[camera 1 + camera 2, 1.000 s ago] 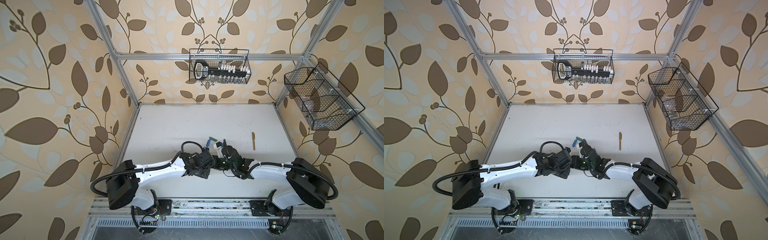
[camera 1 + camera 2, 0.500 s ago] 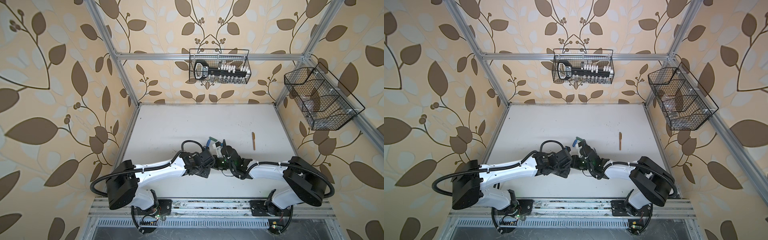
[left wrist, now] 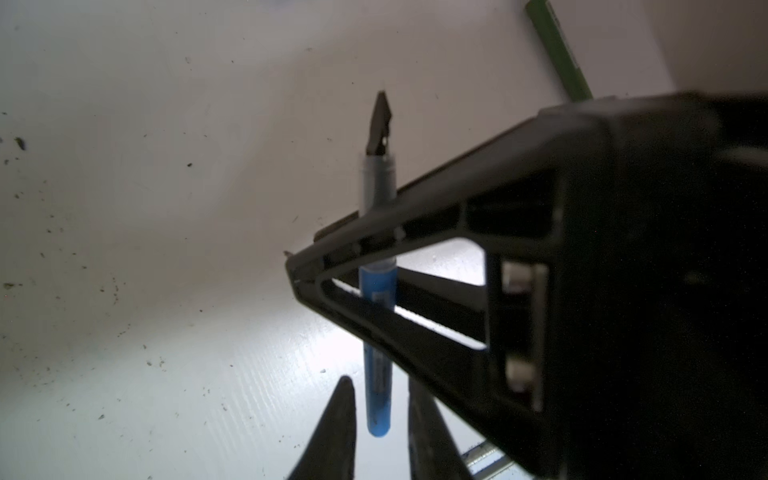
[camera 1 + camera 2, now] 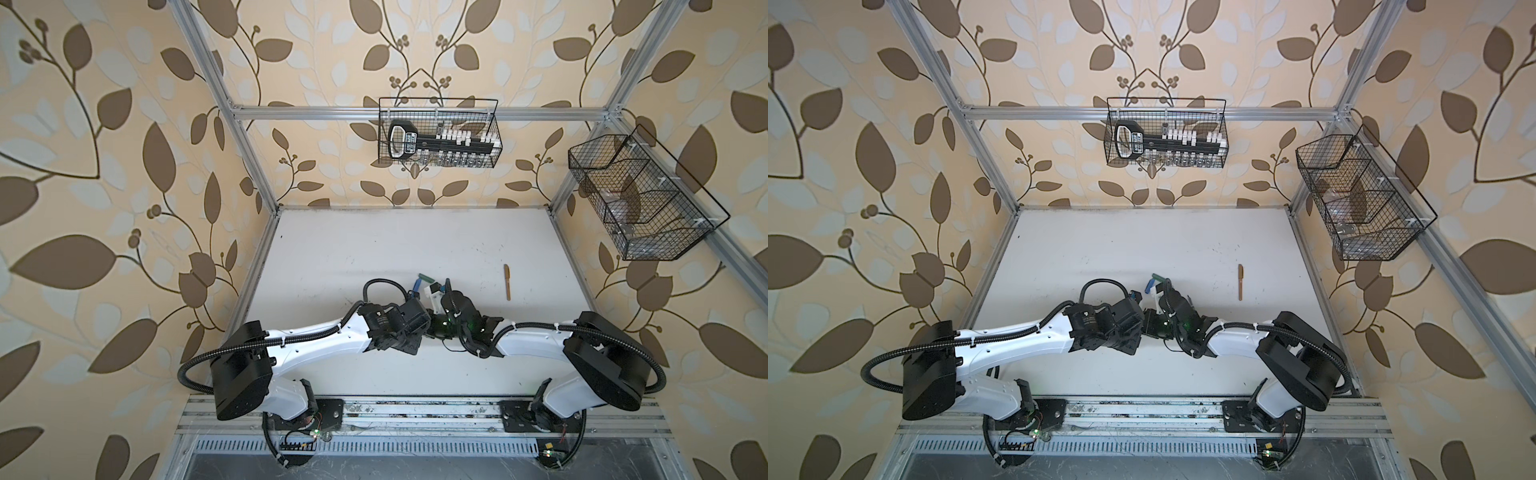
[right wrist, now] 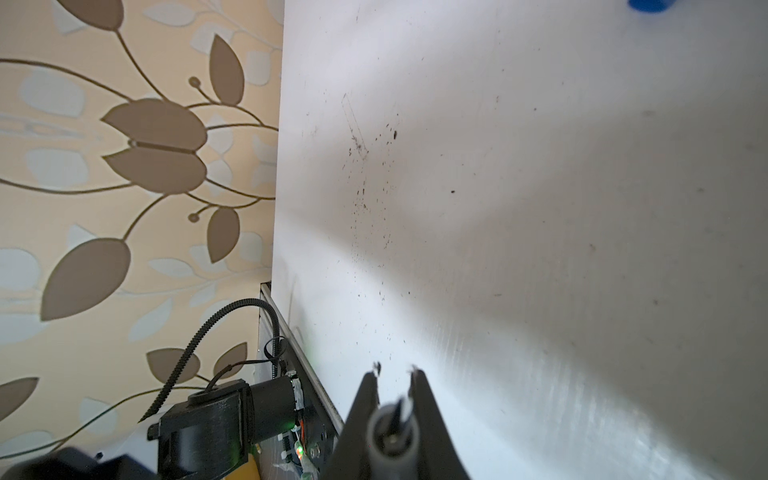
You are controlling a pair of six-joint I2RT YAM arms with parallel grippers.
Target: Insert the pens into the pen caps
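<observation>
Blue pen (image 3: 377, 390) is being gripped by the right tool (image 5: 395, 374), jaws closing tight on its grey neck, dark tip pointing away from the left tool (image 3: 380, 386). Left tool is sitting narrowly open around the pen's tail end, thin gaps either side, not touching. Green pen (image 3: 557, 50) is lying on the surface (image 4: 374, 241) just beyond the right tool. Orange-brown pen (image 4: 507, 281) is lying well apart from both tools, off the right tool's side.

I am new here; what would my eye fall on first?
First, the left arm and right arm meeting over the middle of the white table, where the right hand is shut on a blue pen with a bare dark tip. Next, an orange-brown pen lying alone on the table's right side.
</observation>
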